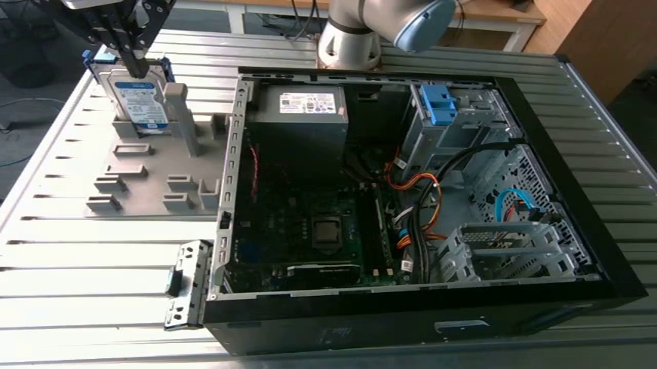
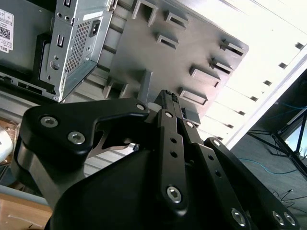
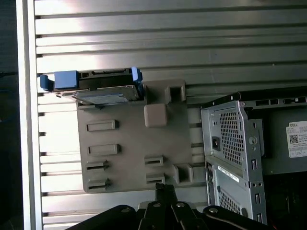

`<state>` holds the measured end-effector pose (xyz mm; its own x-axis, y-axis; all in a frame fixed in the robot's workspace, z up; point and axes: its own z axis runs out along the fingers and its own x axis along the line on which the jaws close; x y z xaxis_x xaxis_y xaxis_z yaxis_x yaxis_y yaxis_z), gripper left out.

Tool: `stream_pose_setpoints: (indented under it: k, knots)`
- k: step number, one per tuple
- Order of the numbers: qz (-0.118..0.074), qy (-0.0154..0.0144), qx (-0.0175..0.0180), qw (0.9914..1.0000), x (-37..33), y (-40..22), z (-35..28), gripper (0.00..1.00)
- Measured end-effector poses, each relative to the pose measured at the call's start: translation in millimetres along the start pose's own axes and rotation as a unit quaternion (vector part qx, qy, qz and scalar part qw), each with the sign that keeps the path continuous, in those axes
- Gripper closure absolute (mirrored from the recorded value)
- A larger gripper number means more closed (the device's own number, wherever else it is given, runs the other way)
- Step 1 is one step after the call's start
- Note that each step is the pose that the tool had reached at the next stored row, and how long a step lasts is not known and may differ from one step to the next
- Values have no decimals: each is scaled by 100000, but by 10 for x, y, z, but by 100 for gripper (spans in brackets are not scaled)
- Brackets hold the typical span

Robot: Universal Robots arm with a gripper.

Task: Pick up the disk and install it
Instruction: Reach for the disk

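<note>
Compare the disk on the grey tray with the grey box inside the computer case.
The disk stands on edge outside the case; the grey box sits inside it. The disk is smaller than the box. The disk has blue rails; the box has none. Both are rectangular and labelled.

- Glares white off the slatted metal table (image 1: 61, 261) at the exterior view's left.
- Falls to deep shadow inside the computer case (image 1: 308, 200).
- Burns out white past the fixture plate (image 2: 192, 48) in the second wrist view.
- Flares beside the disk (image 3: 108, 93) in the first wrist view.
</note>
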<state>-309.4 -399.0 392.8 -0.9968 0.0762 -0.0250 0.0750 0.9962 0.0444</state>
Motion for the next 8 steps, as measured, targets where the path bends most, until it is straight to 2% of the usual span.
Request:
stream_pose_setpoints:
  k: [8]
  knots:
    - [2,0,-1,100000,46,-3,0,89]
